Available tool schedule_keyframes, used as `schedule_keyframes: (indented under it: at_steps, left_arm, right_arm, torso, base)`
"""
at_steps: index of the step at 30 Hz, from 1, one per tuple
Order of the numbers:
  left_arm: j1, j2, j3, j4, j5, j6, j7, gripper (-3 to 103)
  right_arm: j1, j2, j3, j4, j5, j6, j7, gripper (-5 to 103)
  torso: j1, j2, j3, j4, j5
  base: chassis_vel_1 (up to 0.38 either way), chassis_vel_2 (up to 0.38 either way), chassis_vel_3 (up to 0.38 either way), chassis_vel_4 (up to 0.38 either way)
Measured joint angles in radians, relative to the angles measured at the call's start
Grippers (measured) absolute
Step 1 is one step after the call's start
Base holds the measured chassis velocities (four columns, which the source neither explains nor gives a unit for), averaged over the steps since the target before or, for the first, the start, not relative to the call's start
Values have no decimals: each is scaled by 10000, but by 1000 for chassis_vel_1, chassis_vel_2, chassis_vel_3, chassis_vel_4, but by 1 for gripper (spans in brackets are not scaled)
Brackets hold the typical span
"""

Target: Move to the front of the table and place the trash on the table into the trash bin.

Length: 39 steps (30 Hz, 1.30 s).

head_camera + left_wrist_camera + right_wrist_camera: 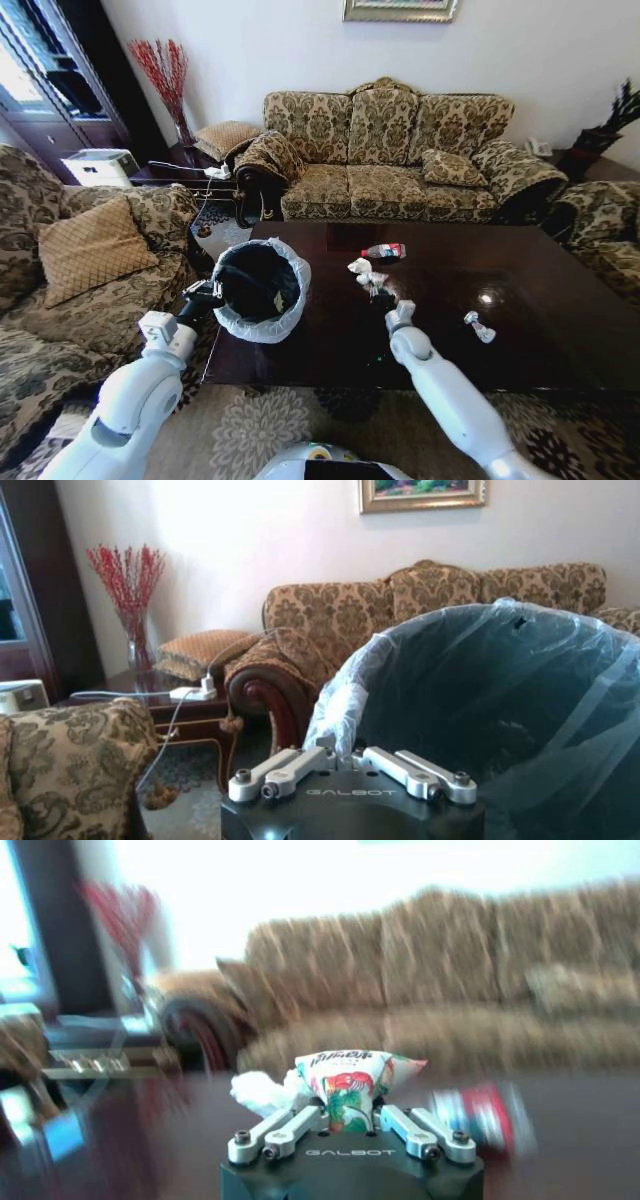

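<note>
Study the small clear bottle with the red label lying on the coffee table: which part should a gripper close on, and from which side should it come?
The bottle lies on its side on the table, long axis roughly left-right. Probably best gripped from above across the labelled middle, fingers closing over the round body's narrow width, front to back. The right gripper, nearest, is shut on a wrapper.

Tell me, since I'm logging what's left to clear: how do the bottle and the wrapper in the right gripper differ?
The bottle lies on its side on the table, untouched; the wrapper is clamped in the right gripper. The bottle is clear with a red label; the wrapper is white, printed red and green. Neither is in the trash bin, which the left gripper holds.
</note>
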Motion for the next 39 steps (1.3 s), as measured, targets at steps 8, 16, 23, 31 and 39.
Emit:
schedule_keyframes:
  at_steps: [8, 16, 23, 31, 39]
  left_arm:
    - [-164, 99, 323, 7, 58, -3, 189, 1]
    - [-297, 429, 399, -52, 56, 539, 204, 1]
    - [-372, 582, 380, -108, 18, 863, 89, 1]
    - [-391, 562, 298, -112, 7, 870, 72, 1]
    - [-381, 493, 275, -121, 5, 860, 74, 1]
  right_arm:
    - [3100, -2046, -1169, 3213, 2863, -1643, 569, 13]
    - [7820, -1771, -5750, 4687, 5976, -2157, 1581, 13]
    - [8940, -1063, -8337, 4985, 6095, -2273, 1973, 13]
    - [8907, -1093, -8878, 5092, 5570, -2848, 2176, 44]
    - [8851, -1185, -8829, 5092, 5482, -2826, 2153, 71]
  torso:
    - [1, 0, 0, 4, -5]
    - [1, 0, 1, 5, -6]
    - [1, 0, 1, 4, -7]
    - [1, 0, 0, 2, -3]
    - [0, 0, 1, 2, -3]
  base:
    - [0, 0, 0, 0]
    - [0, 0, 0, 0]
    - [0, 0, 0, 0]
    - [0, 0, 0, 0]
    - [0, 0, 0, 0]
